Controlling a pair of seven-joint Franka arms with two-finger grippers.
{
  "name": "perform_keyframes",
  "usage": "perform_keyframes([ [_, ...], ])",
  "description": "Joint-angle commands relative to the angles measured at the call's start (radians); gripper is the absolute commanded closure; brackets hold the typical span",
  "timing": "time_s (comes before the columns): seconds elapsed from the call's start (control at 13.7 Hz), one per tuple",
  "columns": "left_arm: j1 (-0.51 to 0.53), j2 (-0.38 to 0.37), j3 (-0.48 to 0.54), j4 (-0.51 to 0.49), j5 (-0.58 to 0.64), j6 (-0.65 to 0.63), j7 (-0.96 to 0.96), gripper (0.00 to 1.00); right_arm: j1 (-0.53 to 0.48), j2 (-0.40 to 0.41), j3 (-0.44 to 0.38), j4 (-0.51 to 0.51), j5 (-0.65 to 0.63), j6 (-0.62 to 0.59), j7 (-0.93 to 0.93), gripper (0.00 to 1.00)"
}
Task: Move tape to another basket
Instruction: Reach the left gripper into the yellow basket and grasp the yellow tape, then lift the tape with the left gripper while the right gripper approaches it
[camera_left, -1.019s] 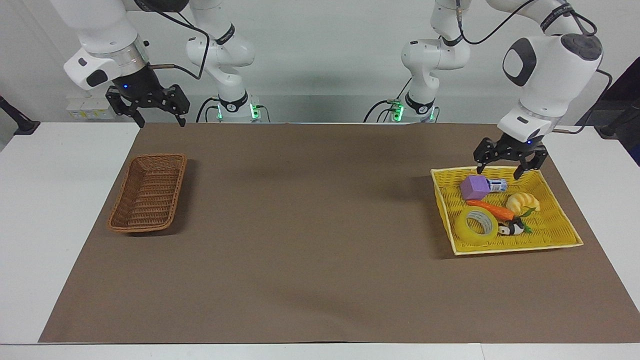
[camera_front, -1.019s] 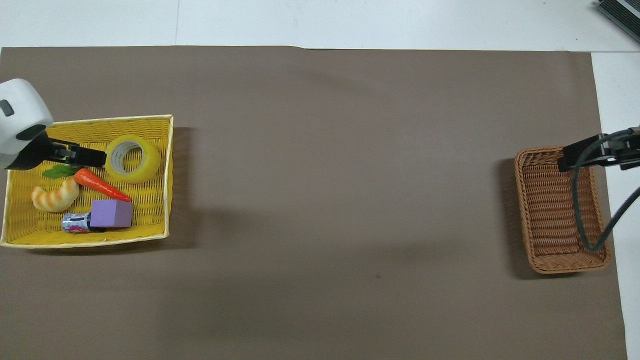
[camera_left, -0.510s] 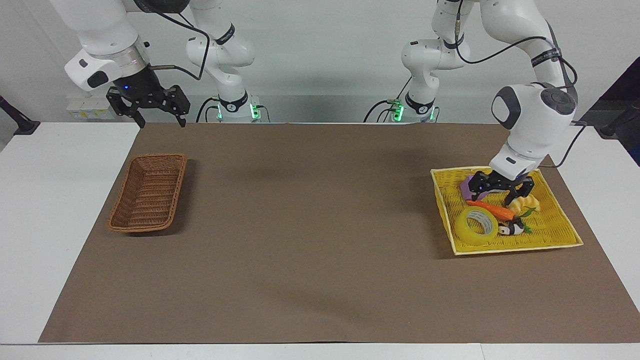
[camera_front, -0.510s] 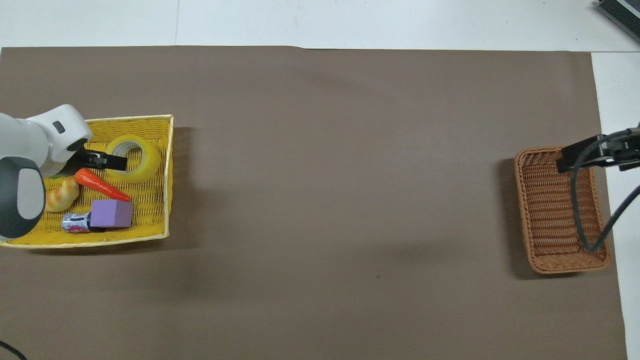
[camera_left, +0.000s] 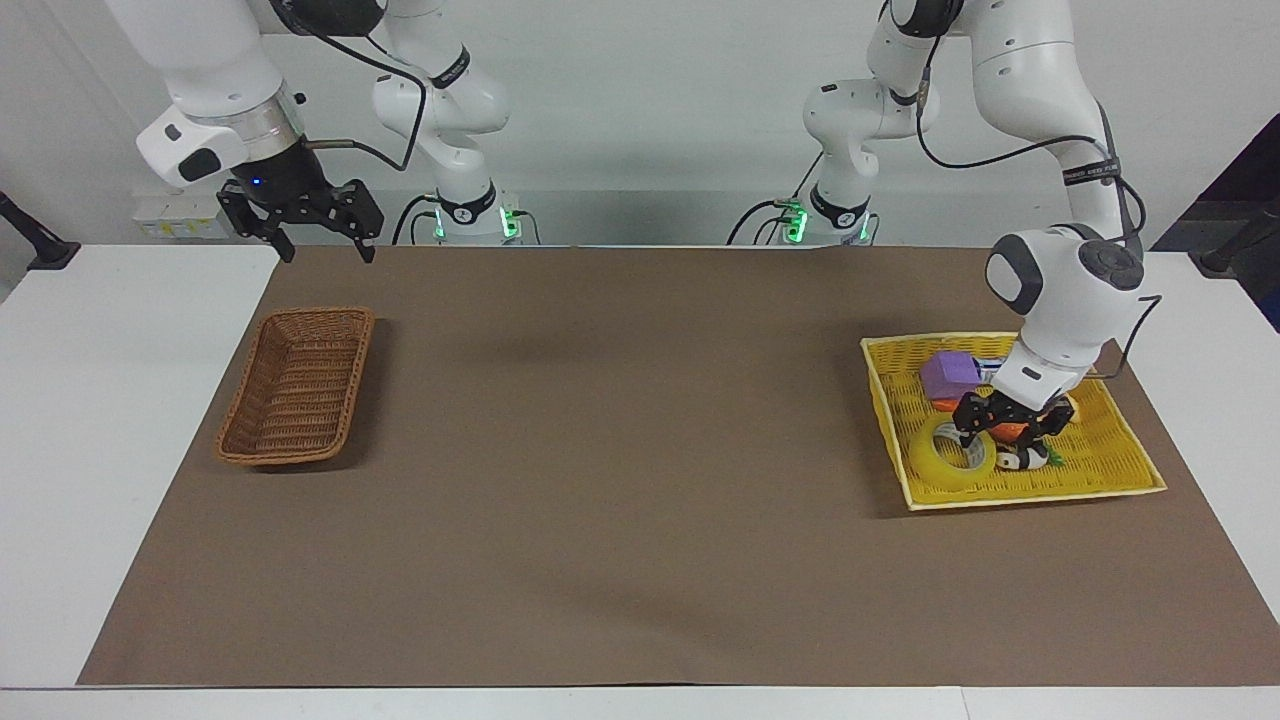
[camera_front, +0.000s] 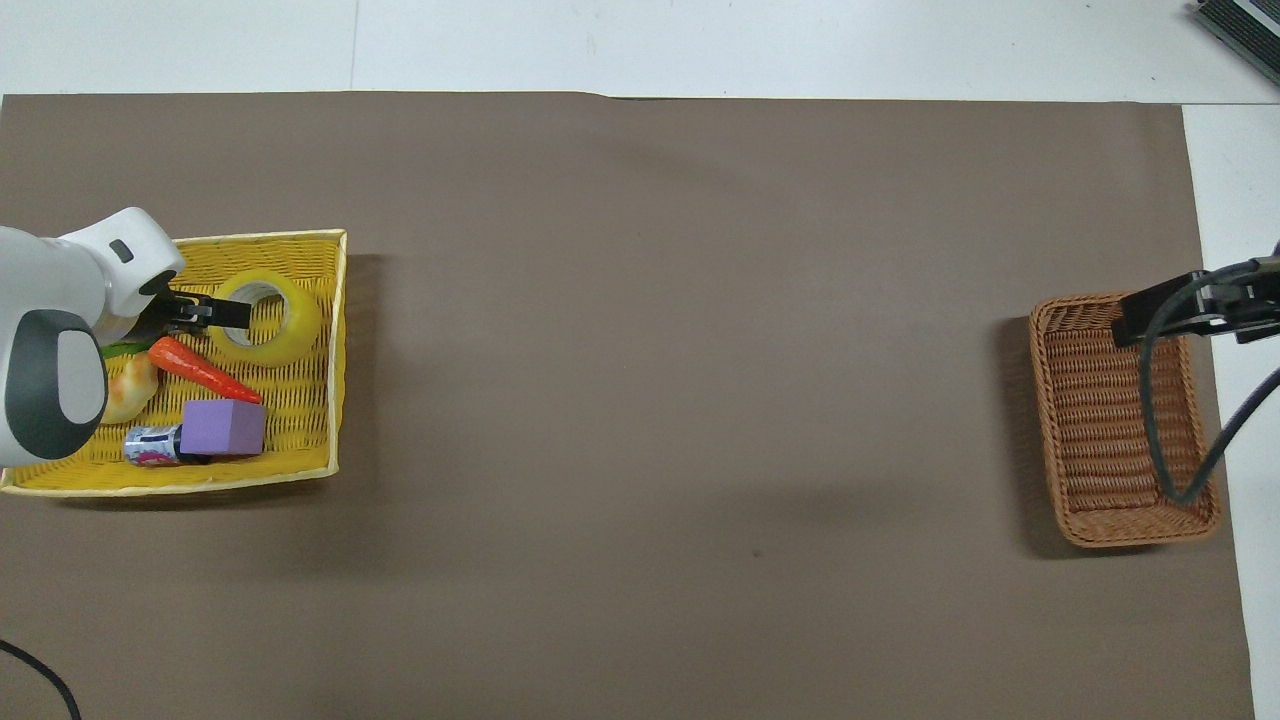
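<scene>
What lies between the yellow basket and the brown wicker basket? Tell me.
Nothing: only bare brown table mat runs from the yellow basket to the brown wicker basket. The overhead view shows this, and the facing view agrees.

Left gripper (camera_front: 215, 314) sits over the tape (camera_front: 268, 318) in the yellow basket (camera_front: 335, 350)

translucent yellow tape roll with white-grey core (camera_left: 950, 458) | lying flat, hole up | in yellow basket || narrow brown wicker basket (camera_left: 297, 400) | upright | right arm's end of table
</scene>
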Motion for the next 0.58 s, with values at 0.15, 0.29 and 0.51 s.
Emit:
perform_keyframes([
  [0.15,0.010,-0.005,-0.007,-0.016,-0.002,0.013,0.003,0.81,-0.005,-0.040,0.006,-0.064,0.025,0.024,-0.021,0.00],
  [0.29,0.013,-0.004,-0.007,-0.010,-0.002,0.013,0.036,1.00,-0.005,-0.040,0.008,-0.069,0.026,0.025,-0.021,0.00],
  [0.51,0.017,-0.033,-0.007,0.008,-0.002,-0.019,0.090,1.00,-0.008,-0.038,0.006,-0.086,0.086,0.031,-0.019,0.00],
])
